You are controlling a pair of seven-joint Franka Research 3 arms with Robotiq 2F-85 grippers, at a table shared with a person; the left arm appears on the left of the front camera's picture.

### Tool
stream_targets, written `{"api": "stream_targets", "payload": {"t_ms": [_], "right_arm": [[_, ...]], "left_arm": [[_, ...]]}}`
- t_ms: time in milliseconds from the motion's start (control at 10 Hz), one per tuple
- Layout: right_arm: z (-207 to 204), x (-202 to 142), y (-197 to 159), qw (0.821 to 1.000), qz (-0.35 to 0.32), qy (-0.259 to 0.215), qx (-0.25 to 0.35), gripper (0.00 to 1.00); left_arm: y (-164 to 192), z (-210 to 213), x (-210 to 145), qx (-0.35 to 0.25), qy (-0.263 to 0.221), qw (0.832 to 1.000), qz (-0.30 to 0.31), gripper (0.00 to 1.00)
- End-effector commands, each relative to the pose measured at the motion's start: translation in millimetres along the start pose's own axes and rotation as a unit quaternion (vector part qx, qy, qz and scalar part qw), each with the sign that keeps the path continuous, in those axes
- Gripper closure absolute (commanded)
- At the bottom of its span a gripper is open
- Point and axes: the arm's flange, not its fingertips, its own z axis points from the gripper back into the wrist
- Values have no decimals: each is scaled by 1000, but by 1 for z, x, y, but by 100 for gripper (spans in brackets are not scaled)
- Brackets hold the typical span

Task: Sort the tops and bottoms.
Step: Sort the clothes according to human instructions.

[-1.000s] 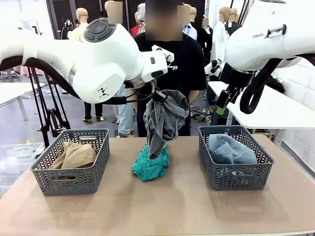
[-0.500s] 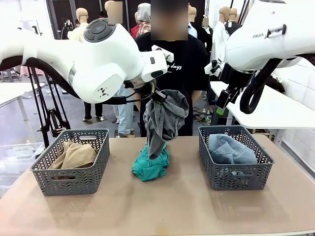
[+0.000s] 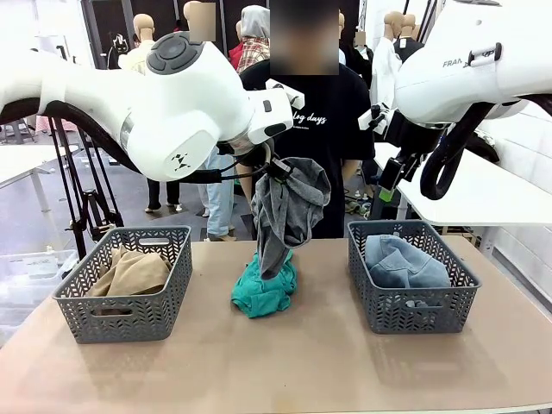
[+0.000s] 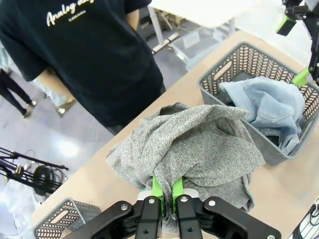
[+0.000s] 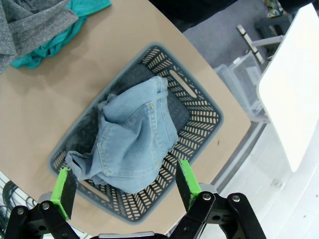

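left tool (image 4: 167, 188) clamped tight on the grey top (image 3: 289, 207), holding it up at frame centre in the front view, above the bench (image 3: 345, 371). Cloth hangs with its long axis vertical, bunched at the pinch. Its lower end reaches the teal top (image 3: 263, 291) heaped on the bench directly below; touching or just overlapping in view, can't tell which

Key relation: the tops basket (image 3: 121, 321) sits at lower left of the frame, down and to picture left of the hanging cloth, and already holds the khaki top (image 3: 131, 272). My read: the next move is a carry toward picture left, then lower. The trailing end may drag the teal one along. left arm is the nearer one to that basket

right tool (image 5: 124, 188) has its jaws wide apart with nothing in them, hovering over the other basket (image 5: 199, 114) at right of the front view, which holds the denim bottoms (image 5: 134, 144)

teal top not yet sorted
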Motion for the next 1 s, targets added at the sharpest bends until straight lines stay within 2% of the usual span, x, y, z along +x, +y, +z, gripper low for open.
{"api": "stream_targets", "payload": {"t_ms": [0, 900], "right_arm": [[0, -1, 0, 1000, -2, -2, 6, 0], [0, -1, 0, 1000, -2, -2, 6, 0]], "left_arm": [[1, 0, 6, -2, -4, 1000, -1, 100], [1, 0, 6, -2, -4, 1000, -1, 100]]}}
